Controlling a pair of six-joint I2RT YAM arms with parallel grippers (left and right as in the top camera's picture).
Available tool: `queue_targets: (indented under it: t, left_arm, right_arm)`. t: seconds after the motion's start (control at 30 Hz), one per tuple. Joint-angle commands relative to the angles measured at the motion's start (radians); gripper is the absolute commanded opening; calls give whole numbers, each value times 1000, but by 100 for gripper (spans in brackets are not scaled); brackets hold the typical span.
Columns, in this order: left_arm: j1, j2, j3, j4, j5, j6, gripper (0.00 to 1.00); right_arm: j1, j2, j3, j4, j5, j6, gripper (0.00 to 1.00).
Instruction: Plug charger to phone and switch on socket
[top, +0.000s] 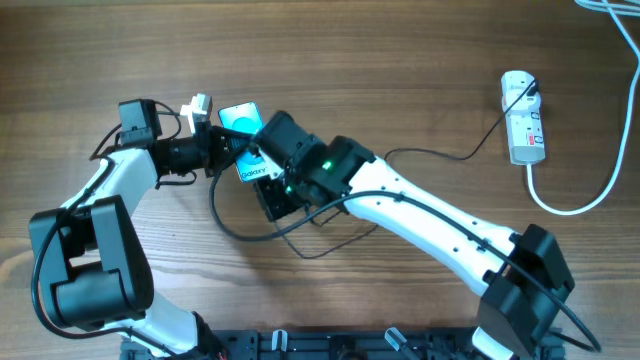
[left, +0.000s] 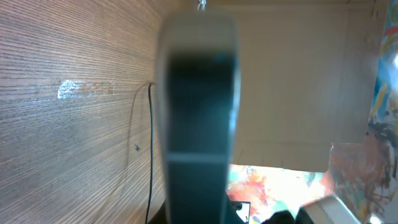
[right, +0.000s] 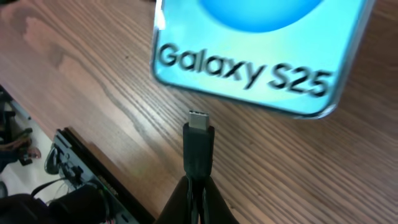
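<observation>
The phone (top: 240, 119), cyan screen with "Galaxy" text, is held tilted up off the table by my left gripper (top: 220, 142), which is shut across its middle. In the left wrist view the phone (left: 199, 118) fills the middle, blurred and edge-on. My right gripper (right: 198, 198) is shut on the charger (right: 199, 146), whose metal tip sits just below the phone's bottom edge (right: 249, 62), with a small gap between them. In the overhead view the right gripper (top: 259, 162) is right beside the phone. The black cable (top: 440, 155) runs to the socket (top: 524, 120) at the far right.
The socket's thick white cord (top: 590, 195) loops along the right edge. Slack black cable (top: 235, 228) curls on the table under the right arm and also shows in the left wrist view (left: 150, 143). A black rail (top: 330, 345) lines the front edge.
</observation>
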Motion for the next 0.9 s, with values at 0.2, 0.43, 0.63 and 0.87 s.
queue_targets:
  t: [0.2,0.43,0.63,0.87]
  left_arm:
    - [-3,-26,6,101,134,-77,4]
    - [-3,-26,6,103,125,-76,4]
    - [-3,-26,6,105,125,-72,4]
    - [-3,-26,6,106,125,-71,4]
  right_arm:
    - [-4,15,-3,8,-29,14,4]
    - [-4,15,-3,26,4,18,4]
    - [-4,24,-3,32,52,18,4]
    - [-4,27,-3,34,76,21,4]
